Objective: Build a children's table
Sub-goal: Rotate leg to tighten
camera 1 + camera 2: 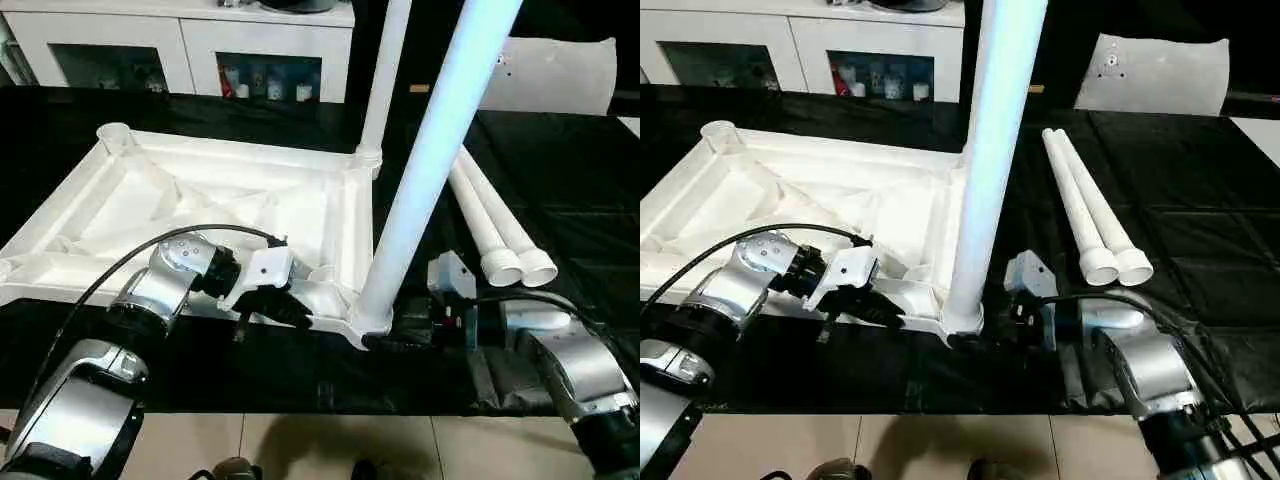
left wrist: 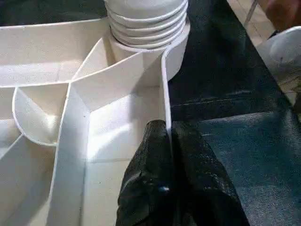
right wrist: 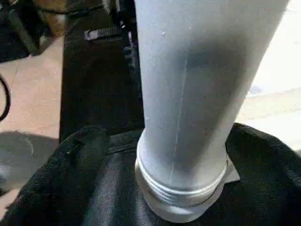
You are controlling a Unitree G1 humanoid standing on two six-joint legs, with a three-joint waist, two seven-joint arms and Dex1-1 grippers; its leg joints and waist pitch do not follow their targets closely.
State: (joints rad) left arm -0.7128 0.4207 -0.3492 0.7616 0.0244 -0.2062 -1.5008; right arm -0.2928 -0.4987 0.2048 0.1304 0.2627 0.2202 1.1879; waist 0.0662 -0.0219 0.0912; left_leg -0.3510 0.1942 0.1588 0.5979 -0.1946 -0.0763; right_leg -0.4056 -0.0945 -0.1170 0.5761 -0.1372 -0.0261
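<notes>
the white plastic square table top [image 1: 200, 200], lying ribbed underside up on the black-covered surface [image 1: 560, 160], is pinched at its near rim wall by the clenched left gripper [image 2: 169, 141]. in its near right corner socket [image 1: 365, 322] a long white tapered leg [image 1: 440, 150] stands threaded, flanked low down by the wide-open, released right gripper [image 3: 155, 155], so fitting this leg is judged the step in hand. next, the leg would be regrasped and turned tight; another leg [image 1: 385, 70] fills the far right socket, the far left socket [image 1: 115, 133] is seen empty, and two spare legs [image 1: 495, 220] lie to the right.

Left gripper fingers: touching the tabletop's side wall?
Touching. In the left wrist view the two black fingers are shut on the thin side wall of the tabletop, one on each face, no gap visible.
</notes>
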